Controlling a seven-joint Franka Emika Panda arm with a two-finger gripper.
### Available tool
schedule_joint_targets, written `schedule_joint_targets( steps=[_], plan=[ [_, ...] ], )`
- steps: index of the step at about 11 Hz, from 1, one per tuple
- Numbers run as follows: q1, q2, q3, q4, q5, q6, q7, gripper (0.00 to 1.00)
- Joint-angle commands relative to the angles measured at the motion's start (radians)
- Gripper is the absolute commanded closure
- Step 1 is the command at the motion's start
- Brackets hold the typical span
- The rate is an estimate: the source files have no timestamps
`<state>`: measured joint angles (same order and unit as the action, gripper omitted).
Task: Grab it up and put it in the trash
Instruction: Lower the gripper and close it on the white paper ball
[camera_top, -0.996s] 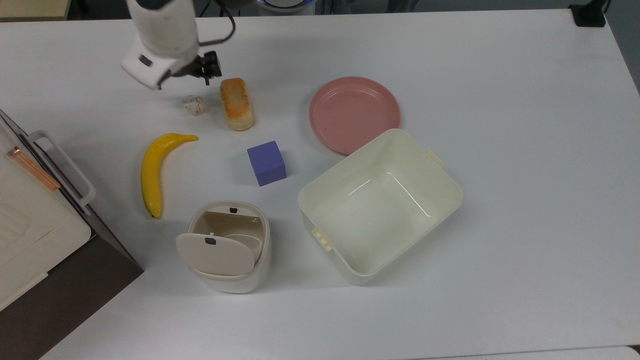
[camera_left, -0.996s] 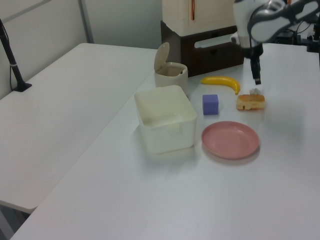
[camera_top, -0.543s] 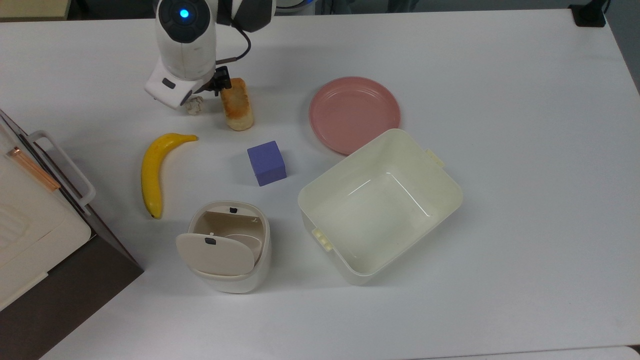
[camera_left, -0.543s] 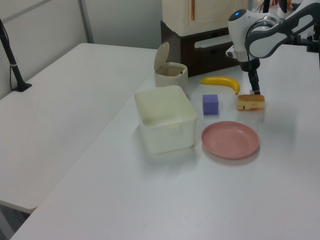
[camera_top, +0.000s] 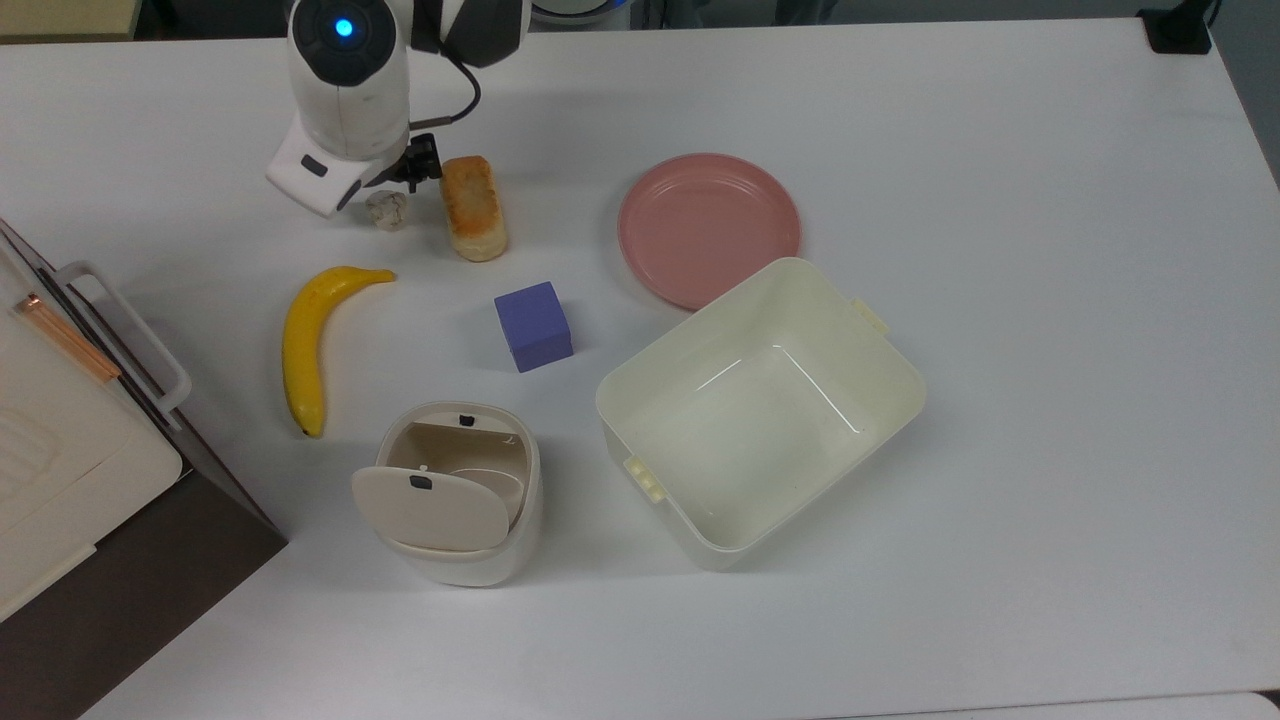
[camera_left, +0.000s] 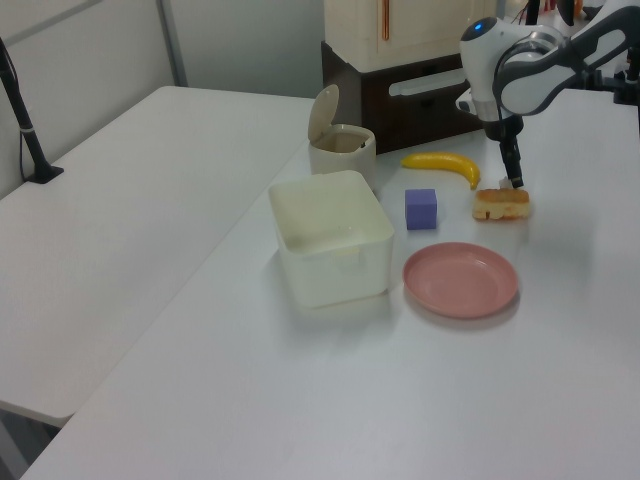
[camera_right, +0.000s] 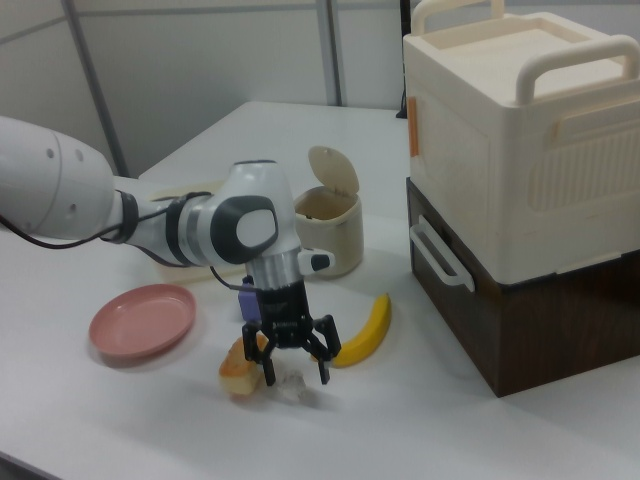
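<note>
My arm reaching down, end effector spread wide and pointing at the bench

In the right view I see the end effector (camera_right: 296, 374) hanging straight down from the wrist, its two dark fingers (camera_right: 325, 360) set well apart, tips low and close to the bench. The white and grey forearm comes in from the right view's left, bends at the rounded joint and drops vertically into the wrist. From the top view the end effector (camera_top: 398, 190) sits mostly beneath the white wrist housing, whose blue light is lit, with a black cable looping beside it. In the left view the end effector (camera_left: 514, 177) shows as a thin dark tip below the bent arm
</note>
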<state>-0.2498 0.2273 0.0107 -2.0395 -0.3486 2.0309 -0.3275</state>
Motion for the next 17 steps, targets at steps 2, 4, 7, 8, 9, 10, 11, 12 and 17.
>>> schedule_joint_targets(
  steps=[2,4,7,8,9,10,11,12,17],
  plan=[
    [0.009,0.047,-0.008,-0.008,-0.04,0.051,-0.002,0.03],
    [0.012,0.046,-0.002,-0.008,-0.04,0.04,-0.001,0.08],
    [0.017,0.043,0.0,-0.002,-0.036,0.017,0.004,0.84],
    [0.02,0.04,0.002,-0.001,-0.033,0.006,0.008,1.0],
    [0.021,0.04,0.002,0.001,-0.033,0.006,0.042,1.0],
    [0.021,0.038,0.002,0.007,-0.032,0.008,0.076,1.0],
    [0.021,0.033,0.002,0.024,-0.026,0.006,0.09,1.0],
    [0.014,0.017,0.002,0.037,-0.021,0.006,0.09,1.0],
    [0.007,-0.072,0.002,0.191,0.173,-0.116,0.082,1.0]
  ],
)
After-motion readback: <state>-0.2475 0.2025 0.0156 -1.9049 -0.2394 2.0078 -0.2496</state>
